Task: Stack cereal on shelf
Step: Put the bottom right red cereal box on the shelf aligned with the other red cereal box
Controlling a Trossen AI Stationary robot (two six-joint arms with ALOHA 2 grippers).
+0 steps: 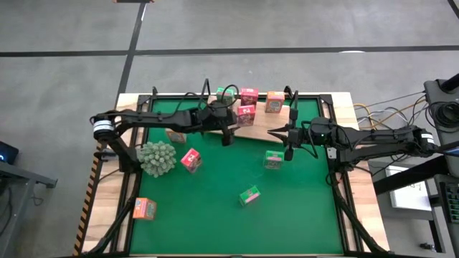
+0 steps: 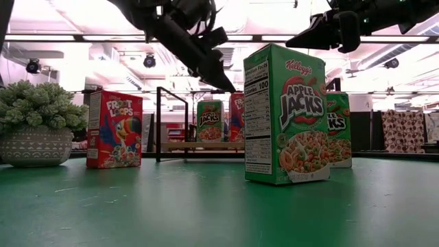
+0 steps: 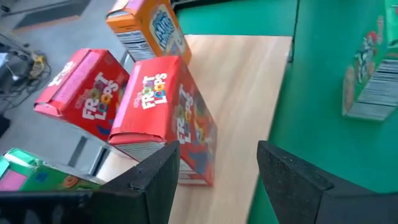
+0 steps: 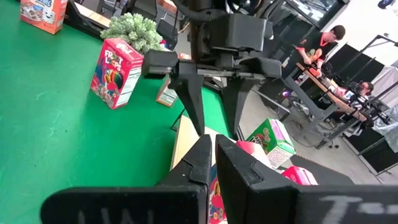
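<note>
Above light wooden shelf board (image 1: 252,130) | left gripper (image 1: 228,137) spread, empty, beside red cereal box (image 3: 163,118) | right gripper (image 1: 273,132) clenched, empty, mid-table

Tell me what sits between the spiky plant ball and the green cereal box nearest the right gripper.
In the high view, one pink-red cereal box stands on the green mat between the spiky ball and that green box.

Shelf (image 1: 262,129): wooden board at the counter's far edge, carrying a few cereal boxes (image 1: 249,97).
Left hand (image 1: 228,136): over the shelf, fingers seemingly apart.
Right hand (image 1: 278,132): just beside the shelf.
Spiky ball (image 1: 157,158): near a pink-red box (image 1: 191,160).
</note>
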